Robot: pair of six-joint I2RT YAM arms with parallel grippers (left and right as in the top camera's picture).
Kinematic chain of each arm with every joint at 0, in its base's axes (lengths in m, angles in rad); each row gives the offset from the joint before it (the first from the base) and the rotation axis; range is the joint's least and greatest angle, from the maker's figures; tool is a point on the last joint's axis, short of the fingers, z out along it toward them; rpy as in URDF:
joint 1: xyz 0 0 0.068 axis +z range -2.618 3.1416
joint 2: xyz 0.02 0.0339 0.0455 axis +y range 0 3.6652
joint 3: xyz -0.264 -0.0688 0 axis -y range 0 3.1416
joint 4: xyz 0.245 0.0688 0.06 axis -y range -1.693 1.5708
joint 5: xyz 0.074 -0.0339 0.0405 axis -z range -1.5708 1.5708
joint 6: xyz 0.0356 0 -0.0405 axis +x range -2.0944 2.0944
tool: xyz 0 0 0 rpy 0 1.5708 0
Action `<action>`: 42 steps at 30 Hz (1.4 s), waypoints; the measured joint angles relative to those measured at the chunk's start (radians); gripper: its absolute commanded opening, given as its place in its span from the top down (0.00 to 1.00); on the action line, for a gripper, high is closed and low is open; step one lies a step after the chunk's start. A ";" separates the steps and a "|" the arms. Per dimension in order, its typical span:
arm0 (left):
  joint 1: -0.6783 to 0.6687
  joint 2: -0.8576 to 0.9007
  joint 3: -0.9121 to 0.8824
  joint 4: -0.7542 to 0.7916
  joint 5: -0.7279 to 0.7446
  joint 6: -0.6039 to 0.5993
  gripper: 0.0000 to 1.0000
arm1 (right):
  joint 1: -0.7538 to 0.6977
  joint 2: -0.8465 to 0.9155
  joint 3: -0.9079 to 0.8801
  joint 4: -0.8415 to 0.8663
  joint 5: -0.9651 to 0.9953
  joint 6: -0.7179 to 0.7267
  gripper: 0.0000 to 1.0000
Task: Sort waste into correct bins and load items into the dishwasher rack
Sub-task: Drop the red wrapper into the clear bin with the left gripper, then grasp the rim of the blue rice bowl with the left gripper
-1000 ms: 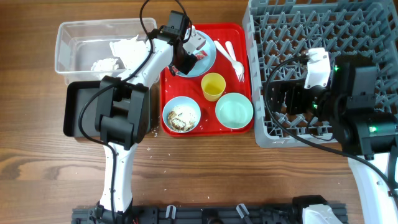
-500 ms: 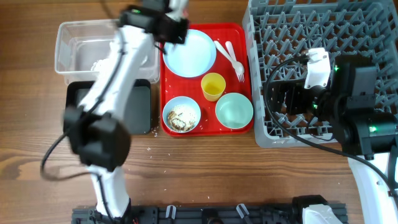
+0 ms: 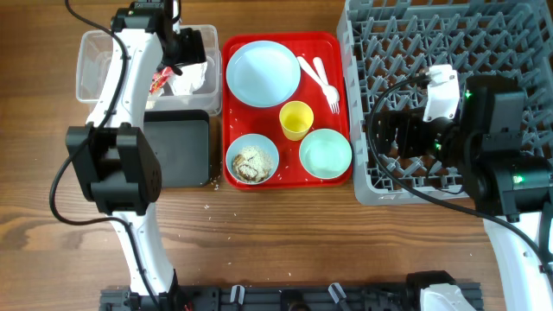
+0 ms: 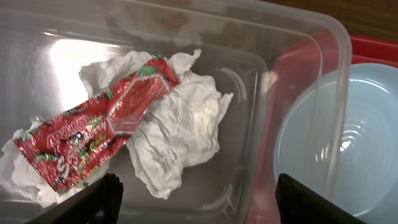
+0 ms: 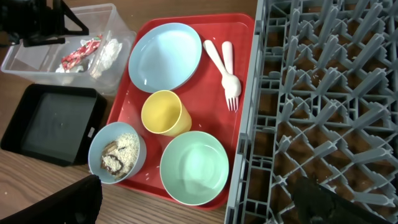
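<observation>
The red wrapper lies on crumpled white tissue in the bottom of the clear tub. My left gripper hangs open just above them, holding nothing; from overhead it is over the tub's right half. On the red tray sit a pale blue plate, a yellow cup, a bowl of rice and brown lumps, an empty green bowl and plastic cutlery. My right gripper stands open over the grey dishwasher rack's left edge.
The black tray lies just in front of the clear tub, left of the red tray. A few rice grains are scattered on the wooden table near the black tray's front corner. The left arm stretches over the black tray.
The left arm swung from the plate on the red tray to over the clear tub. Its gripper opened, and the wrapper and tissue now lie in the tub. The right arm stayed still.
</observation>
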 measured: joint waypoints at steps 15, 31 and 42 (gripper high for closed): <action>-0.414 -0.213 -0.140 -0.265 0.106 -0.214 0.31 | 0.000 0.000 0.000 0.002 0.000 0.000 0.00; -0.547 -0.212 -0.499 -0.017 0.063 -0.137 0.55 | 0.000 0.046 0.000 -0.020 0.000 0.000 0.00; -0.547 -0.212 -0.610 0.107 0.061 -0.295 0.80 | 0.000 0.048 0.000 -0.020 0.000 0.000 0.00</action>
